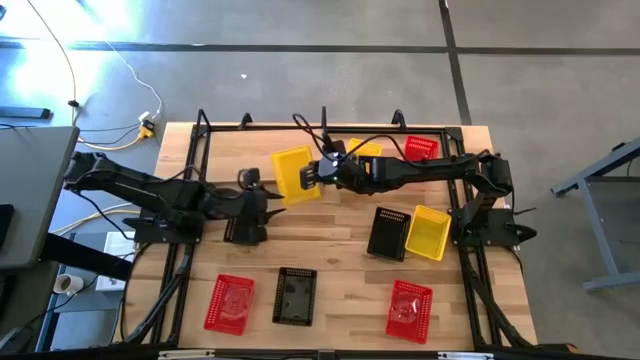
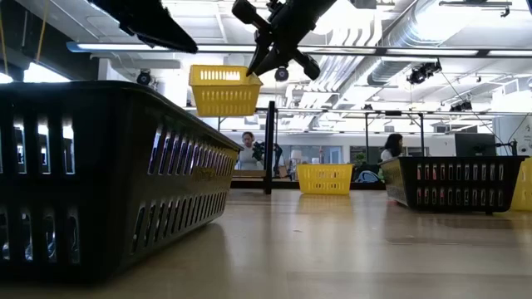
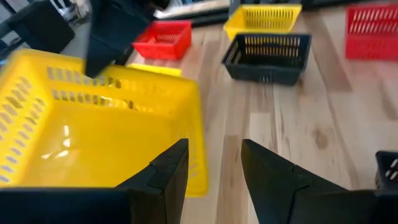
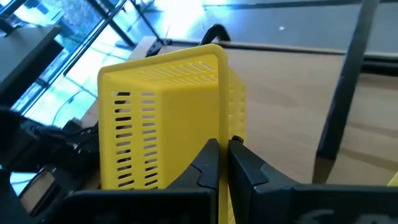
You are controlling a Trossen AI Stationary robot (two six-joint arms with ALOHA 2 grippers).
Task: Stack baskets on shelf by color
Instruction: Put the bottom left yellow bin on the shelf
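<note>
Left end effector (image 1: pixel 268 207) is raised well above the left-middle of the pale butcher-block wooden bench (image 1: pixel 330 300). Its fingers (image 3: pixel 163 177) stand apart with nothing between them. A black mesh basket (image 1: pixel 240 228) sits just beside it, partly hidden under the arm.

Baskets counted in the high view: nine small rectangular perforated plastic ones.

- Red, three: one at the front left (image 1: pixel 229 302), one at the front right (image 1: pixel 409 309), one at the back right (image 1: pixel 421 149) by the black metal tubing.
- Black, three: the one under the left arm, one at the front centre (image 1: pixel 295 296), one right of centre (image 1: pixel 388 232).
- Yellow, three: the lifted one (image 1: pixel 295 174), one mostly hidden under the right arm (image 1: pixel 365 150) near the back, one touching the right-of-centre black basket on its right side (image 1: pixel 428 232).

The right arm reaches across the back of the bench from the right. The right end effector (image 1: pixel 312 175) is clamped on the rim of the lifted yellow basket, pads (image 4: pixel 208 165) nearly together on its wall. The low view shows that basket (image 2: pixel 224 90) hanging clear of the bench, roughly level, left of a black upright post (image 2: pixel 269 148).

The black tube frame (image 1: pixel 200 140) runs along the bench's back and side edges. Cannot tell where the shelf plank is.

Two people are in the room behind the bench, far off.
</note>
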